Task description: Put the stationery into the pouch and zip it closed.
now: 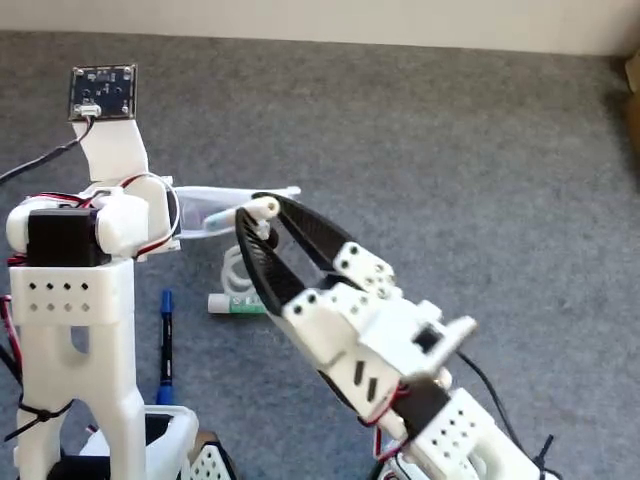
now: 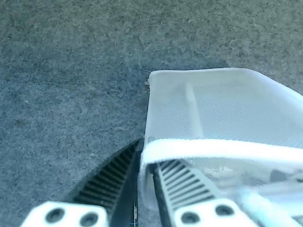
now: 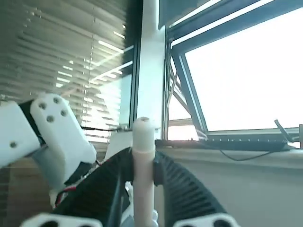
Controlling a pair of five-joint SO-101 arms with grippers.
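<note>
A blue pen is seen lower left. At centre, a white cylindrical pen is clamped by the right gripper, tip at the translucent mesh pouch, which is pinched at its edge by the left gripper. Insertion is judged underway; sliding in, then release, is called for.

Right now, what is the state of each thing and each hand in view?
pouch: seems unzipped, rim pinched by left hand
left hand: shut on pouch
right hand: shut on white pen, raised above table
white pen: held, outside pouch
blue pen: lying on table, outside pouch
green tube: lying on table, outside pouch
</note>
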